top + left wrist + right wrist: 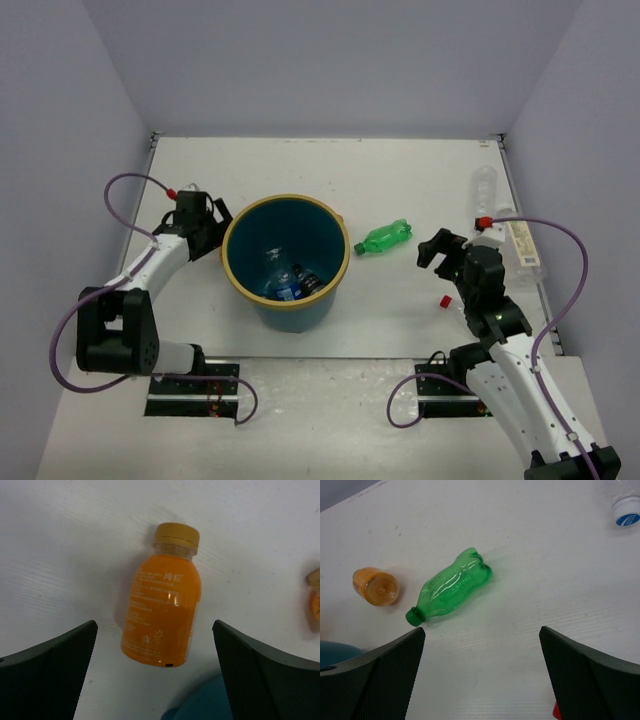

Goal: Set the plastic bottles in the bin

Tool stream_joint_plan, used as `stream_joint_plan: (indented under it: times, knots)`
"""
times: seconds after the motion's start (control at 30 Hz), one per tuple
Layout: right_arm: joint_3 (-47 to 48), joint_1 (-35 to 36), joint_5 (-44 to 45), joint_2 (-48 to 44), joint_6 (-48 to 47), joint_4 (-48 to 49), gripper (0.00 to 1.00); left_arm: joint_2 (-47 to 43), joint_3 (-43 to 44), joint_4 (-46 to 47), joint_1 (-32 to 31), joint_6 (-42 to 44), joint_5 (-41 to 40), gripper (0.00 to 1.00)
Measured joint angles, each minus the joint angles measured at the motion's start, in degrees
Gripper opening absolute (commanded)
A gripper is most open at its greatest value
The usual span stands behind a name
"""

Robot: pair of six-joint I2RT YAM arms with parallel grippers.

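Note:
The teal bin [238, 245] with a tan rim stands mid-table and holds a blue-labelled bottle [287, 286] and a dark one [311, 282]. My left gripper [210, 222] is open and low at the bin's left side. In the left wrist view it [155, 630] frames an orange bottle [162, 605] with a yellow cap, lying on the table just beyond its fingertips. A green bottle [383, 238] lies right of the bin, and it also shows in the right wrist view [451, 587]. My right gripper [437, 250] is open and empty, short of the green bottle [482, 630].
A clear bottle [484, 188] and a labelled one [516, 240] lie along the right edge. A clear bottle with a red cap [445, 300] sits near my right gripper. A small orange bottle [376, 586] lies by the bin. The bin wall [205, 702] is close under my left gripper.

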Motion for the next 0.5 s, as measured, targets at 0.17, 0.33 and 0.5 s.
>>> stream_joint_plan:
  times: [0.17,0.33,0.5]
  knots:
    - [0.00,0.00,0.01,-0.02,0.01,0.02,0.99,5.24,-3.72,3.23,0.00,-0.18,1.56,0.59]
    - [0.00,0.00,0.02,-0.42,0.02,-0.17,0.99,6.93,-4.40,5.44,0.02,-0.52,2.76,0.25]
    - [0.00,0.00,0.10,-0.83,0.02,-0.23,0.99,6.14,-4.38,4.99,0.02,-0.44,2.66,0.09]
